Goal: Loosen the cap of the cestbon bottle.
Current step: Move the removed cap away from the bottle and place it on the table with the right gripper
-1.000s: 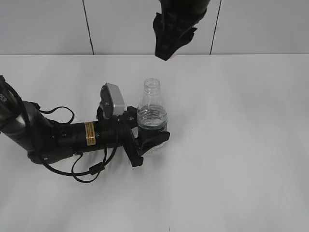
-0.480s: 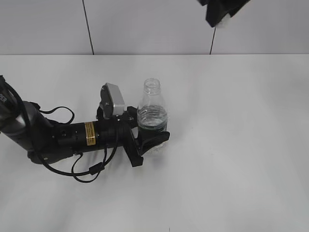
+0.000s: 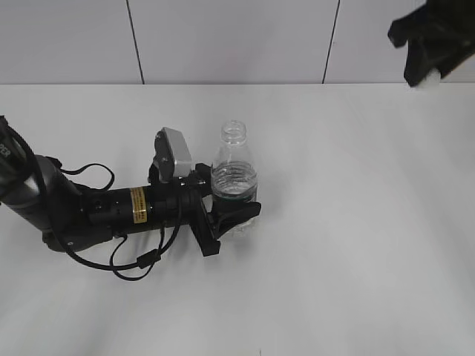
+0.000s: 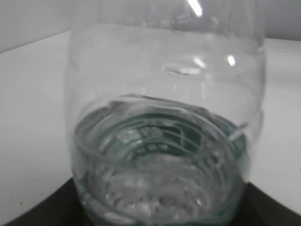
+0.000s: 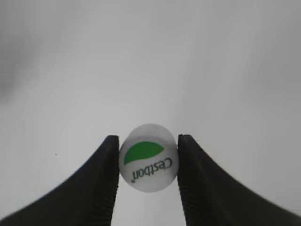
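Exterior view: the bottle (image 3: 234, 178) stands upright and uncapped mid-desk (image 3: 356, 222), clamped low by the left tool (image 3: 231, 211), whose arm lies along the desk with a loose cable (image 3: 141, 261); the desk to the right is open. The right tool (image 3: 429, 74) hangs high at the right edge, before the wall (image 3: 223, 37). Left wrist view: the bottle (image 4: 164, 141) fills the frame. Right wrist view: the right tool (image 5: 147, 162) pinches the cap (image 5: 148, 157).

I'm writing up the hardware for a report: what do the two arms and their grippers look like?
The left arm is matte black and tubular, with a yellow label band, looping black cables and a grey camera box near the wrist. The left gripper has black angular fingers. The right gripper has black, tapering fingers with finely ribbed inner faces; little of its arm shows.
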